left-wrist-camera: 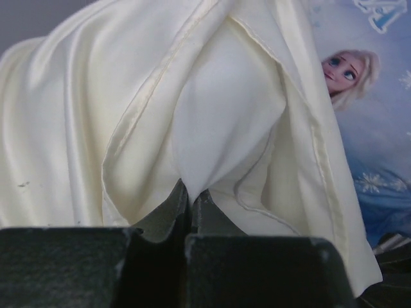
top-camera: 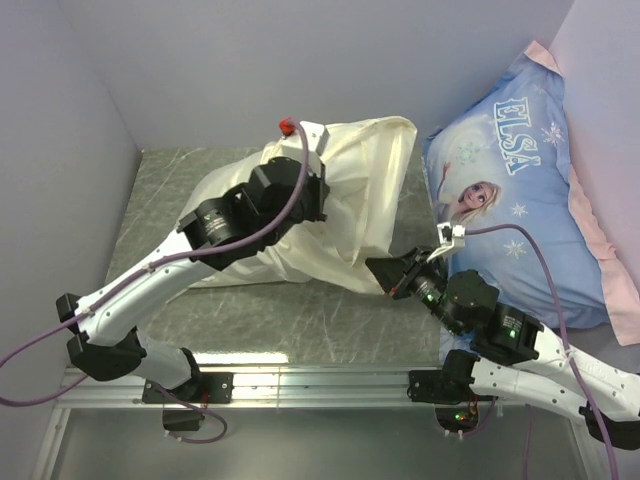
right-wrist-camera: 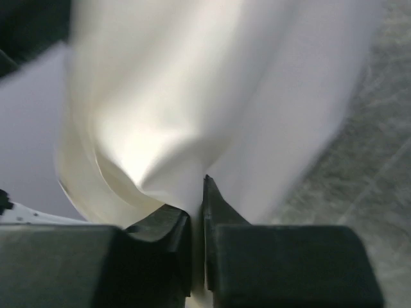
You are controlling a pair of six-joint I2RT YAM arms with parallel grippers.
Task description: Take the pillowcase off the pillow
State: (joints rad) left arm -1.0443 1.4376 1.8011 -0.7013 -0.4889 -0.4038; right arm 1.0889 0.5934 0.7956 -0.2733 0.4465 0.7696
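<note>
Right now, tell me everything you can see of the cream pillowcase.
The pillowcase is thin, wrinkled, plain cream fabric, its open end held up above the table beside the Elsa pillow. Its stitched hem gapes, showing the white pillow inside. The right tool pinches its near corner; the left tool is shut at the opening, seemingly on that white pillow.

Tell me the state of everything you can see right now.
pillowcase, still on the pillow, mouth open
pillow, mostly inside, white fabric showing at the mouth
left gripper, shut on the pillow
right gripper, shut on the pillowcase
ELSA pillow, lying at the right, ungripped
</note>
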